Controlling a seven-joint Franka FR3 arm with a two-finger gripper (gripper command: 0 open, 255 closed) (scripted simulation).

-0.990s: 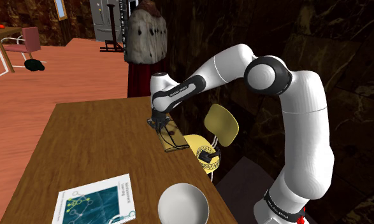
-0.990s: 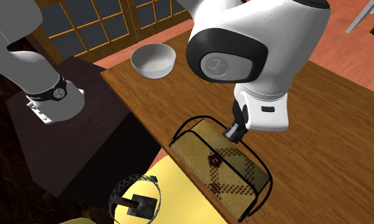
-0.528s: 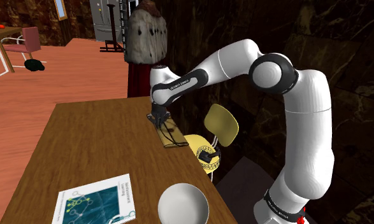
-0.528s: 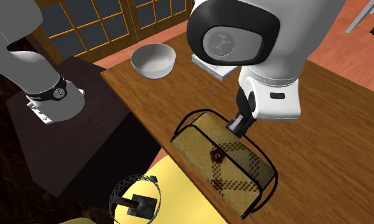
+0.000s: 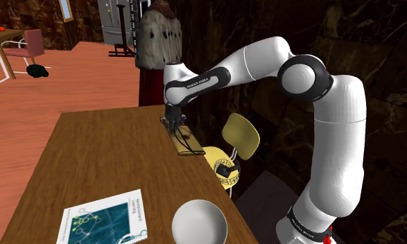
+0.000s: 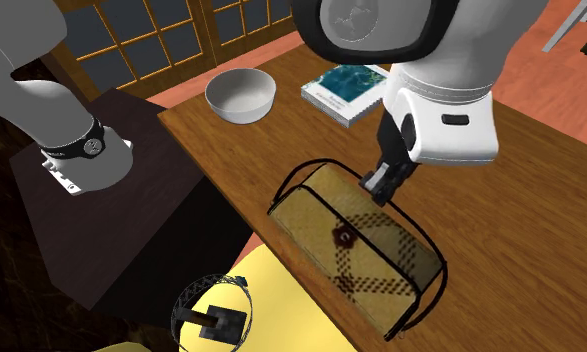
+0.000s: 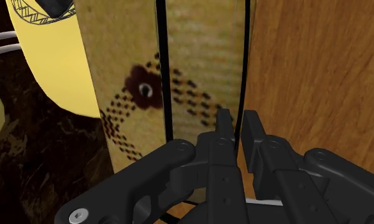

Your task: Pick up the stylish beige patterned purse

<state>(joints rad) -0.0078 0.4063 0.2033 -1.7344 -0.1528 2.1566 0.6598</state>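
Observation:
The beige purse (image 5: pixel 185 142) with a dark woven pattern and thin black handles lies along the wooden table's (image 5: pixel 91 159) edge nearest the yellow chair. In the second exterior view the purse (image 6: pixel 353 245) shows its dark clasp, and my gripper (image 6: pixel 377 184) comes down at its table-side handle. Seen from the wrist, the fingers are pinched on that black handle (image 7: pixel 245 63), the gripper (image 7: pixel 237 121) hanging over the purse (image 7: pixel 192 63). In the shoulder view the gripper (image 5: pixel 174 123) stands just above the purse's far end. Whether the purse is off the table I cannot tell.
A white bowl (image 5: pixel 199 222) and a teal-covered book (image 5: pixel 105 220) lie at the table's near end, toward the stand. A yellow chair (image 5: pixel 238 135) stands just beyond the table edge beside the purse. Orange floor lies past the table's far side.
The gripper has risen and drawn toward the table's far end, shut on the handle. The purse has shifted along with it, and the book has come into the second exterior view.

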